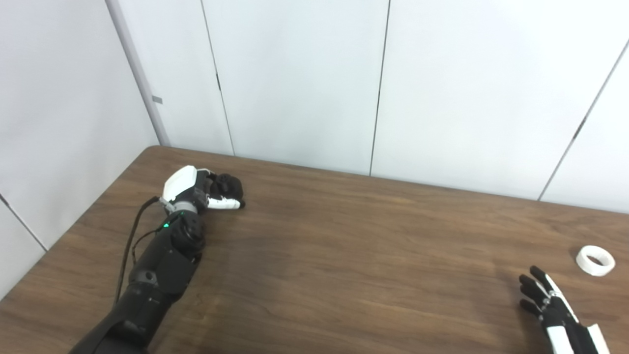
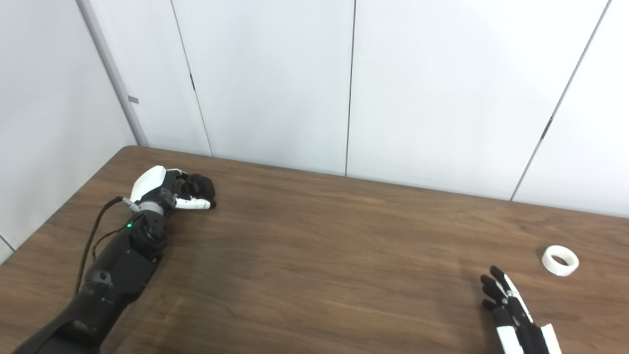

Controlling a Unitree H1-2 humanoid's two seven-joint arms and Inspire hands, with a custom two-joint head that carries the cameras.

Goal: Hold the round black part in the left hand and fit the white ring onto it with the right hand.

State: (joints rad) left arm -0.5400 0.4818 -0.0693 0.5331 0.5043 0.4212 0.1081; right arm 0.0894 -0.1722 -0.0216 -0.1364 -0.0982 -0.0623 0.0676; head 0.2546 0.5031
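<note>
Surveying the scene: a brown wood-grain table (image 1: 344, 255) is seen from above, set against white wall panels (image 1: 295, 73) divided by thin dark seams.
Left hand (image 1: 206, 189): placed at the far left part of the table, near the corner; its fingers (image 1: 227, 184) are curled tightly and the thumb is laid across below them.
Round black part: a dark rounded mass is seen inside the curled fingers of the left hand, but it cannot be told apart from the black fingers themselves, so whether the part is actually held cannot be told.
Left arm (image 1: 157, 275): a black forearm is brought in from the bottom left, with a small green light (image 1: 165, 226) lit near the wrist and a dark cable (image 1: 128, 246) looped along its outer side.
Right hand (image 2: 508, 307): seen at the bottom right edge, low over the table, with its fingers stretched out and spread and nothing held in it.
White ring (image 2: 560, 260): laid flat on the table at the far right, its opening turned upward, just beyond the fingertips of the right hand and apart from them; well apart from the left hand.
Writing: no brand, label or lettering can be read on the hands, the ring or the wall.
Wall fitting: a small grey tab (image 1: 157, 100) is fixed on the corner strip at the left.
</note>
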